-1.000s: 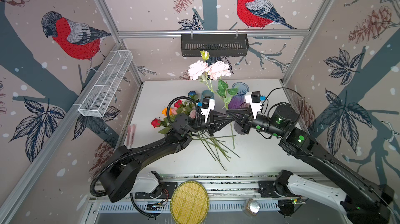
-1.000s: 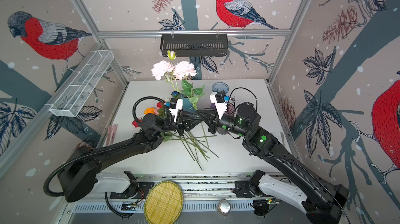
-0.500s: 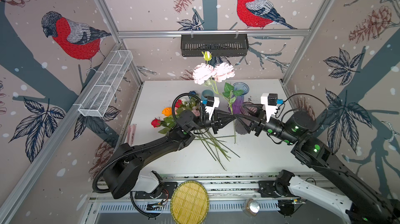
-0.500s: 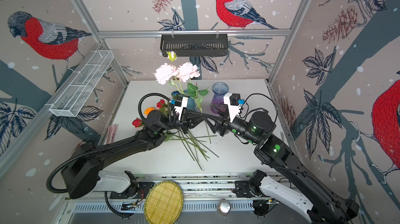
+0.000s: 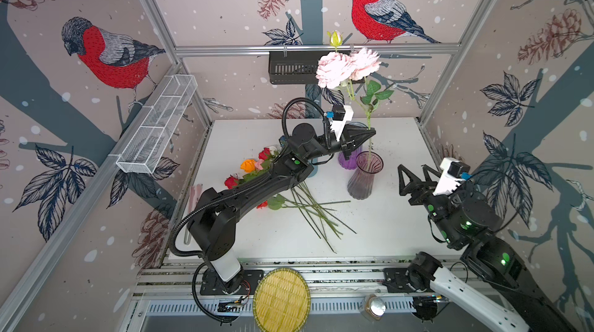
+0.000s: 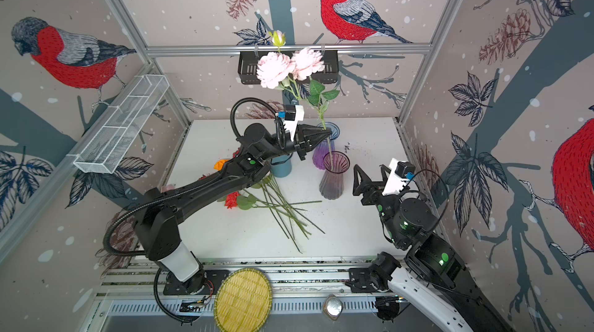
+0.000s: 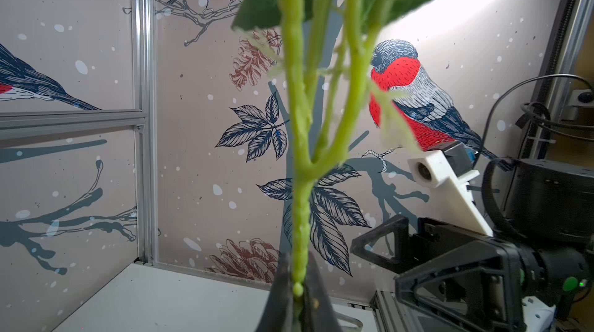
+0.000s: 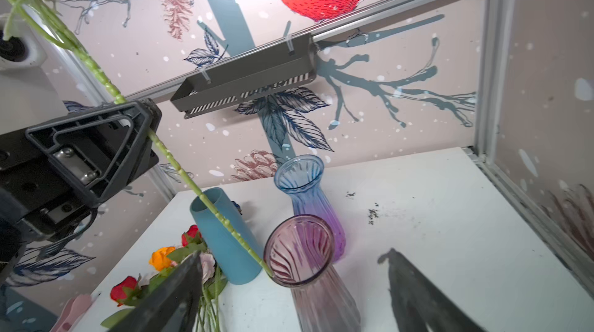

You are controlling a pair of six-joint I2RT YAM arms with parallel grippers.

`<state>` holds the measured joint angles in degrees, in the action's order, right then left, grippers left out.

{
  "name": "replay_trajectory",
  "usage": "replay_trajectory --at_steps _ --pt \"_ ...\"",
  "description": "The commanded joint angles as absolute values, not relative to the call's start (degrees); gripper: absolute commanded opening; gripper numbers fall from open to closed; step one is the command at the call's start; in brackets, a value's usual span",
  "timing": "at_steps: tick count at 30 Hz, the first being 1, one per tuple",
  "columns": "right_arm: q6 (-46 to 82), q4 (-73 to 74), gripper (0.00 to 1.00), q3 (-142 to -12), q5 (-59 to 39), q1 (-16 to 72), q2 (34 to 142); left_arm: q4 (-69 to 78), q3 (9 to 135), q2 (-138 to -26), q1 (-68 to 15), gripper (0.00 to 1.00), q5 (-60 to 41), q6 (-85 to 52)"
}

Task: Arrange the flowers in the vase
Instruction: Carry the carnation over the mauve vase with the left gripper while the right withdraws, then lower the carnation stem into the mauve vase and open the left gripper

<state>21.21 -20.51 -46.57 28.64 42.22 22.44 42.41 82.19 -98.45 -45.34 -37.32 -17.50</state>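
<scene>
Right now my left gripper (image 5: 373, 133) is clamped tight on the green stem (image 7: 300, 218) of a pink carnation spray (image 5: 347, 67), held upright with the stem's lower end dipping into the smoky-purple vase (image 5: 364, 176). My right gripper (image 5: 414, 174) stands spread wide and empty, just beside that vase. Remaining flowers (image 5: 257, 169) lie in a heap on the white table (image 5: 385, 234), stems fanned toward the front, near a teal vase (image 8: 225, 237) and a blue-purple vase (image 8: 305, 192). Handling guess: stem looks light, stiff-ish plastic, bumpy so decent grip; blooms are top-heavy and may tip the spray. Best hold is mid-stem below the fork, never the soft petals. The vase looks like glass, likely tippable.
</scene>
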Motion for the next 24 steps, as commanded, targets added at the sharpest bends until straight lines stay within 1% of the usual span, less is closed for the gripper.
replay_trajectory --at_steps 1,6,13,14,15,17,18,21,24 --pt "21.58 -22.98 0.91 -46.05 33.41 42.21 20.55 39.93 86.41 -101.39 -45.53 0.00 -37.30 -13.33" --pt "21.23 -25.19 0.91 -45.95 34.52 42.24 19.38 33.28 91.77 -106.89 -45.44 0.00 -35.39 -8.56" --pt "20.67 -25.14 0.93 -45.55 35.51 42.44 18.60 29.35 93.22 -111.24 -45.44 0.00 -35.29 -9.15" --pt "20.60 -24.89 0.93 -45.50 35.42 42.43 18.57 28.02 93.51 -111.35 -45.44 0.10 -35.33 -8.86" --pt "20.58 -24.62 0.93 -45.36 35.33 42.52 18.68 27.33 93.31 -111.28 -45.44 0.23 -35.04 -8.73" --pt "20.50 -24.22 0.93 -45.11 35.24 42.45 18.76 27.15 92.22 -110.64 -45.44 0.42 -34.30 -8.64" --pt "20.60 -24.00 0.94 -45.00 35.24 42.50 18.94 27.16 91.44 -110.19 -45.44 0.47 -33.88 -8.51" --pt "20.76 -23.57 0.94 -44.65 35.24 42.56 19.14 26.92 89.67 -109.18 -45.44 0.54 -32.95 -7.84" --pt "21.01 -23.45 0.94 -44.56 35.25 42.58 19.34 25.86 88.66 -108.48 -45.44 0.56 -32.35 -7.30"
